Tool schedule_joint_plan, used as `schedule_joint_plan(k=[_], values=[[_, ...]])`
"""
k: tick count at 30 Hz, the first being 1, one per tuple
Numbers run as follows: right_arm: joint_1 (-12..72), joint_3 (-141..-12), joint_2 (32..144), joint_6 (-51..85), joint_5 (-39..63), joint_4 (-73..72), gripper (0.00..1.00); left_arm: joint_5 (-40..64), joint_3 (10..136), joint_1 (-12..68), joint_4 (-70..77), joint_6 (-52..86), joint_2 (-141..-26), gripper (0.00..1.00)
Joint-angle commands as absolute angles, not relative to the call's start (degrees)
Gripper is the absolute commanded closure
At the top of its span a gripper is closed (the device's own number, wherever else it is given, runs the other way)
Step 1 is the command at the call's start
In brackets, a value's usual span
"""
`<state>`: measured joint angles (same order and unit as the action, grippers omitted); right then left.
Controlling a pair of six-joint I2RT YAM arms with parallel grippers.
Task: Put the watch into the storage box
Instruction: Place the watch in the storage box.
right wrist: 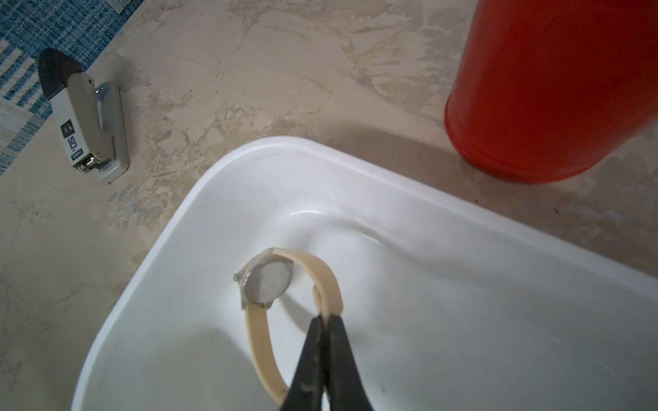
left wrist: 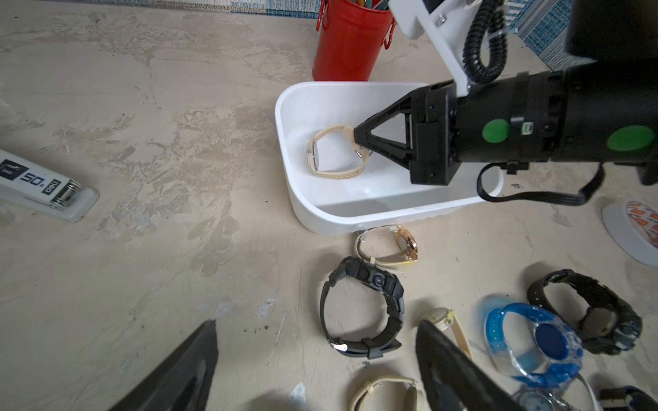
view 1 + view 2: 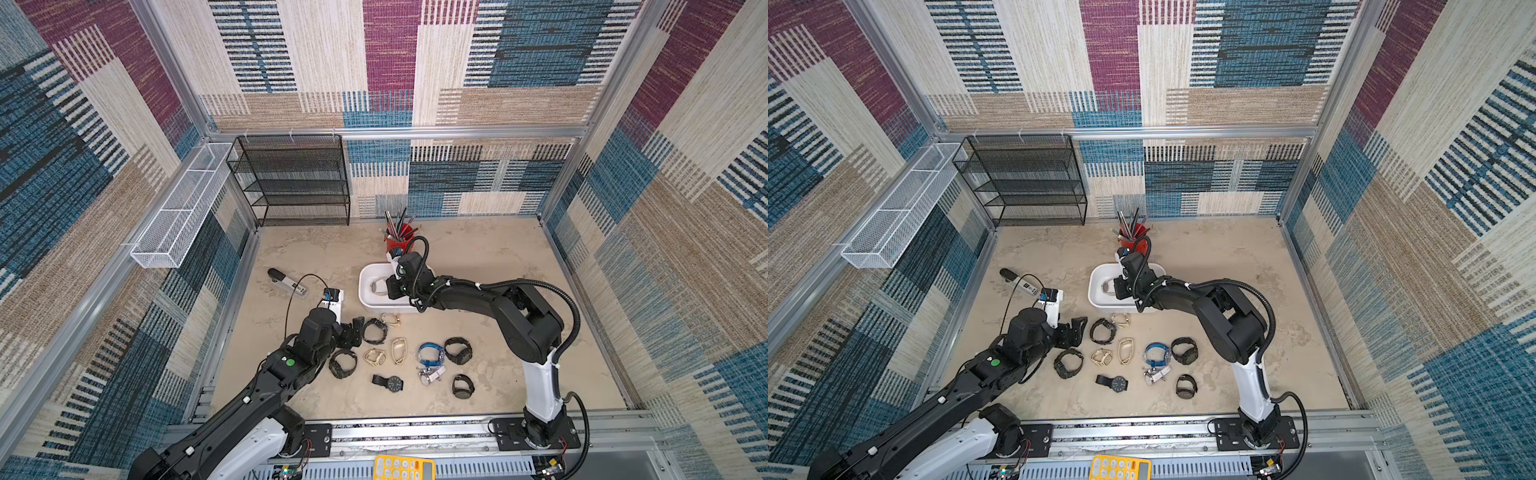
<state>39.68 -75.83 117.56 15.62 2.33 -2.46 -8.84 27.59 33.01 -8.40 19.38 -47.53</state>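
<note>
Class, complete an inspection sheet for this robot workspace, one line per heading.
Surface: mottled beige tabletop; no spills seen.
Job's things: beige-strap watch inside the white storage box; other watches lie loose in front of it.
Clutter: stapler, red pen cup, yellow calculator at the front rail.
Grippers: right gripper shut on the watch strap; left gripper open, empty, beside a black watch.
Cables: black cable loops above the left wrist; corrugated conduit along the right arm.
Surroundings: patterned walls, black mesh shelf, white wire basket.

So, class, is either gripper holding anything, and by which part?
The right gripper pinches the beige watch by its strap, within the storage box. The left gripper is open and holds nothing.
</note>
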Motion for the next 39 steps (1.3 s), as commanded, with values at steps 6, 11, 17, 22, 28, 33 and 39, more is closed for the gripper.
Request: schedule_joint_plan(k=[6, 11, 17, 22, 28, 33, 39], values=[[39.7, -77.1, 119.6, 17.6, 0.6, -4.9, 1.00, -10.3, 26.7, 33.0, -9.5, 20.3, -46.5, 0.11], [39.7, -76.5, 117.0, 17.8, 0.6, -5.3, 0.68, -10.8, 27.1, 33.0, -9.9, 20.2, -46.2, 0.11], [39.7, -72.8, 109.6, 17.4, -0.4, -6.5, 0.33, -10.8, 26.7, 33.0, -8.8, 20.1, -46.6, 0.11], [39.7, -65.4, 100.2, 15.9, 0.0, -8.9, 0.15, -10.4, 26.6, 33.0, -8.2, 20.0, -47.3, 0.11], [39.7, -50.0, 86.4, 12.4, 3.3, -18.2, 0.00, -9.1, 26.1, 33.0, -6.7, 20.0, -49.2, 0.11], [39.7, -43.2, 78.6, 12.4, 3.3, -20.9, 0.00, -4.6, 27.3, 33.0, -7.5, 19.0, -52.5, 0.13], [39.7, -40.4, 73.1, 13.0, 1.8, -22.8, 0.00, -0.3, 28.7, 33.0, -9.0, 19.9, -58.2, 0.20]])
